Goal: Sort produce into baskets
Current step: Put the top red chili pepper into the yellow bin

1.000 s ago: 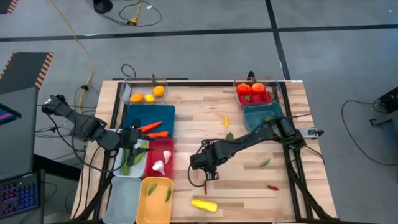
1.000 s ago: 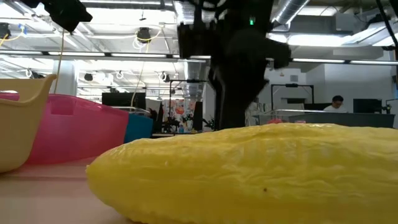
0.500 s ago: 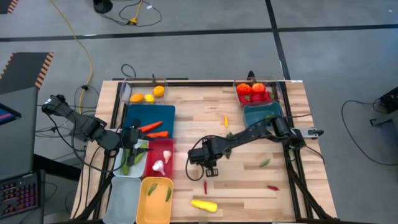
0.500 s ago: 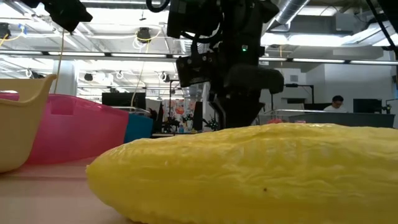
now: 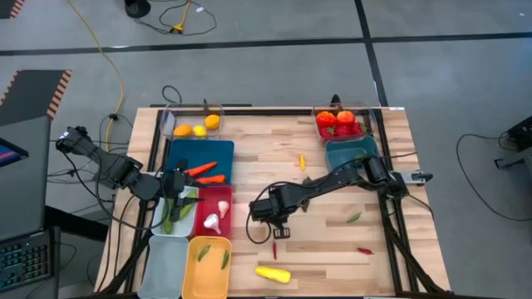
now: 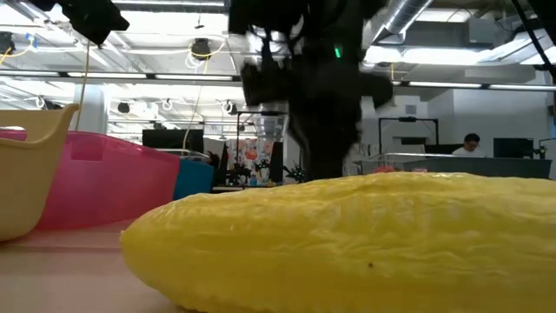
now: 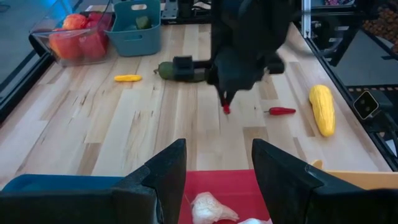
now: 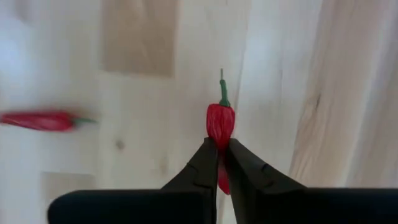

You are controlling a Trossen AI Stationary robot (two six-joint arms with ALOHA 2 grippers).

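Note:
A small red chilli (image 8: 220,121) with a green stem sits between the fingers of my right gripper (image 8: 219,144), which is shut on it. This gripper points down over the table's middle (image 5: 279,231) and also shows in the left wrist view (image 7: 225,99). A second red chilli (image 5: 274,249) lies on the wood just nearer. My left gripper (image 7: 214,165) hangs open over the red basket (image 5: 223,224), which holds white garlic (image 7: 208,208). The yellow squash (image 6: 347,235) lies by the near edge. My right gripper pinches the red chilli's body (image 8: 220,127) between its two fingers (image 8: 205,163), which come from above and point steeply down. The green stem end (image 8: 222,96) sticks out past the fingertips. Whether the chilli is clear of the wood I cannot tell.
Along the left side stand a clear basket of oranges and lemons (image 5: 193,126), a dark blue one with carrots (image 5: 179,154), then white (image 5: 160,218), pale grey-blue (image 5: 162,266) and yellow (image 5: 208,267) ones. Tomatoes (image 5: 339,121) and a teal basket (image 5: 349,152) are far right. Loose produce lies between.
My right arm has shut its gripper over the table's middle. The chilli lying on the wood and the squash have stayed where they were.

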